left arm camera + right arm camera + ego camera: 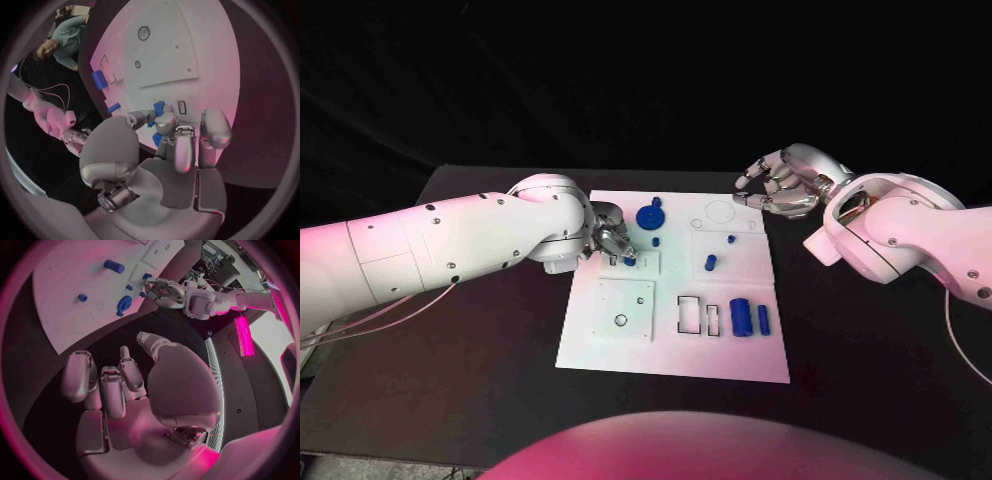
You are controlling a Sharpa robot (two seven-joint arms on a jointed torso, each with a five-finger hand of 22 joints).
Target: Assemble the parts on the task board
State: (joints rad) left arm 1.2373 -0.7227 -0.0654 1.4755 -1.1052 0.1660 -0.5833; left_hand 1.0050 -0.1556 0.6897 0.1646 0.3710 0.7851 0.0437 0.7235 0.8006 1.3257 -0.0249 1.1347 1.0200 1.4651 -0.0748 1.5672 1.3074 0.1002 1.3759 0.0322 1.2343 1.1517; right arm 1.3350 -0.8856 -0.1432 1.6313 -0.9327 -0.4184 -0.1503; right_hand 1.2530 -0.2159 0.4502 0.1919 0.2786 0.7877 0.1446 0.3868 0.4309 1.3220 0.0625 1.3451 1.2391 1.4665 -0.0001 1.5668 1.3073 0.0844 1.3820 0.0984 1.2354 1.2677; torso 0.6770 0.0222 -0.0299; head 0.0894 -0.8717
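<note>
The white task board (625, 352) lies mid-table. My left hand (607, 240) hovers over its upper left part, thumb and a finger closed around a small blue part (159, 108); another blue bit (156, 139) shows just under the fingers (176, 131). A blue round part (651, 215) stands beside that hand. Small blue pieces (710, 263) lie mid-board, and two blue cylinders (750, 319) sit lower right. My right hand (783, 185) hangs off the board's far right corner, fingers loosely bent, holding nothing. The right wrist view shows the right hand (119, 380) above the black table, with the board (69, 285) beyond it.
Empty rectangular slots (694, 314) lie left of the cylinders, and a square plate with a small ring (626, 312) is at the board's lower left. Outlined circles (726, 213) mark the board's far right corner. The black table (459, 380) surrounds the board.
</note>
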